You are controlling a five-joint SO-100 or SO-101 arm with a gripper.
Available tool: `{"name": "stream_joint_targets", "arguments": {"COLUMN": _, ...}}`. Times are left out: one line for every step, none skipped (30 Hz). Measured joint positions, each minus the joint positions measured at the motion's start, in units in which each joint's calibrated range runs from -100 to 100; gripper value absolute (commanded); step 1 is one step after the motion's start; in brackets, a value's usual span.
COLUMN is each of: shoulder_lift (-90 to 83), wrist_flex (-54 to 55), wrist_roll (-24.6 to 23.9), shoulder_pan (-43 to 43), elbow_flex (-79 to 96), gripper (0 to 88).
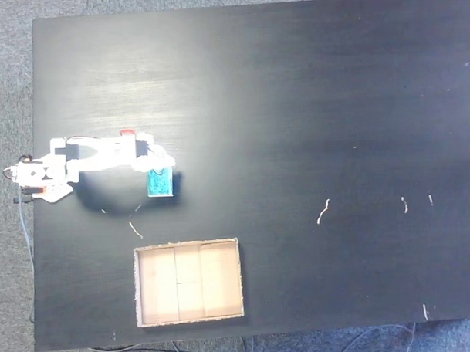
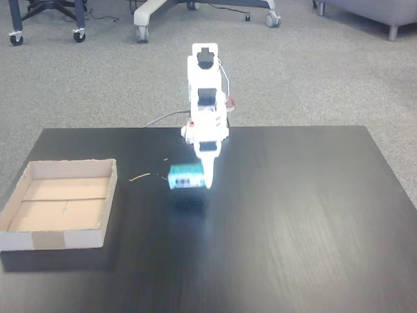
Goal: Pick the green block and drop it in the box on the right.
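Black table (image 2: pixel 293 215), grey carpet (image 2: pixel 98 85), chair bases (image 2: pixel 45 13) behind.

A black table (image 1: pixel 310 104) bears the cardboard box (image 1: pixel 190 317), the arm's base (image 1: pixel 38 177) and pale scraps (image 1: pixel 323 211).

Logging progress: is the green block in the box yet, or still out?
Out. The block hangs at the tool above the table, its shadow beneath it; the box off to the left holds nothing.
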State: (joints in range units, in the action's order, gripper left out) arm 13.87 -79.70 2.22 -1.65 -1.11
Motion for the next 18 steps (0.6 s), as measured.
{"name": "stream_joint_targets", "arguments": {"shoulder_lift": -1.4, "wrist_flex": -1.5, "wrist_roll": 0.0, "shoulder_pan": 0.4, "elbow_flex": -1.5, "gripper": 22.4}}
{"name": "stream_joint_targets", "arguments": {"shoulder_lift": -3.8, "wrist_flex": -3.0, "wrist_roll": 0.0, "shoulder_pan": 0.7, "elbow_flex": -2.7, "gripper": 22.3}}
{"name": "stream_joint_targets", "arguments": {"shoulder_lift": -6.0, "wrist_flex": -3.9, "wrist_roll": 0.0, "shoulder_pan": 1.3, "elbow_flex": -3.3, "gripper": 22.3}}
{"name": "stream_joint_targets", "arguments": {"shoulder_lift": -8.7, "wrist_flex": -4.8, "wrist_roll": 0.1, "shoulder_pan": 2.0, "elbow_flex": -3.7, "gripper": 22.3}}
{"name": "stream_joint_targets", "arguments": {"shoulder_lift": -10.8, "wrist_flex": -5.6, "wrist_roll": 0.2, "shoulder_pan": 2.8, "elbow_flex": -4.1, "gripper": 22.5}}
{"name": "stream_joint_targets", "arguments": {"shoulder_lift": -13.2, "wrist_flex": -6.1, "wrist_roll": 0.3, "shoulder_pan": 3.9, "elbow_flex": -4.3, "gripper": 22.8}}
{"name": "stream_joint_targets", "arguments": {"shoulder_lift": -15.0, "wrist_flex": -6.6, "wrist_roll": 0.3, "shoulder_pan": 5.2, "elbow_flex": -4.3, "gripper": 22.9}}
{"name": "stream_joint_targets", "arguments": {"shoulder_lift": -17.4, "wrist_flex": -6.4, "wrist_roll": 0.6, "shoulder_pan": 7.3, "elbow_flex": -4.0, "gripper": 23.0}}
{"name": "stream_joint_targets", "arguments": {"shoulder_lift": -19.7, "wrist_flex": -5.9, "wrist_roll": 0.7, "shoulder_pan": 9.4, "elbow_flex": -3.4, "gripper": 23.1}}
{"name": "stream_joint_targets", "arguments": {"shoulder_lift": -22.7, "wrist_flex": -4.3, "wrist_roll": 1.0, "shoulder_pan": 11.8, "elbow_flex": -1.2, "gripper": 23.2}}
{"name": "stream_joint_targets", "arguments": {"shoulder_lift": -25.1, "wrist_flex": -2.7, "wrist_roll": 1.4, "shoulder_pan": 14.0, "elbow_flex": 0.6, "gripper": 23.2}}
{"name": "stream_joint_targets", "arguments": {"shoulder_lift": -27.3, "wrist_flex": -1.2, "wrist_roll": 1.8, "shoulder_pan": 16.5, "elbow_flex": 2.5, "gripper": 23.3}}
{"name": "stream_joint_targets", "arguments": {"shoulder_lift": -28.7, "wrist_flex": 0.0, "wrist_roll": 2.2, "shoulder_pan": 18.9, "elbow_flex": 3.8, "gripper": 23.4}}
{"name": "stream_joint_targets", "arguments": {"shoulder_lift": -29.8, "wrist_flex": 1.4, "wrist_roll": 2.8, "shoulder_pan": 21.2, "elbow_flex": 5.2, "gripper": 23.4}}
{"name": "stream_joint_targets", "arguments": {"shoulder_lift": -30.4, "wrist_flex": 2.6, "wrist_roll": 3.2, "shoulder_pan": 23.4, "elbow_flex": 6.1, "gripper": 23.5}}
{"name": "stream_joint_targets", "arguments": {"shoulder_lift": -30.6, "wrist_flex": 3.9, "wrist_roll": 3.9, "shoulder_pan": 25.9, "elbow_flex": 6.9, "gripper": 23.5}}
{"name": "stream_joint_targets", "arguments": {"shoulder_lift": -30.5, "wrist_flex": 5.6, "wrist_roll": 4.4, "shoulder_pan": 28.3, "elbow_flex": 7.2, "gripper": 23.5}}
{"name": "stream_joint_targets", "arguments": {"shoulder_lift": -30.3, "wrist_flex": 7.2, "wrist_roll": 4.9, "shoulder_pan": 30.4, "elbow_flex": 7.2, "gripper": 23.5}}
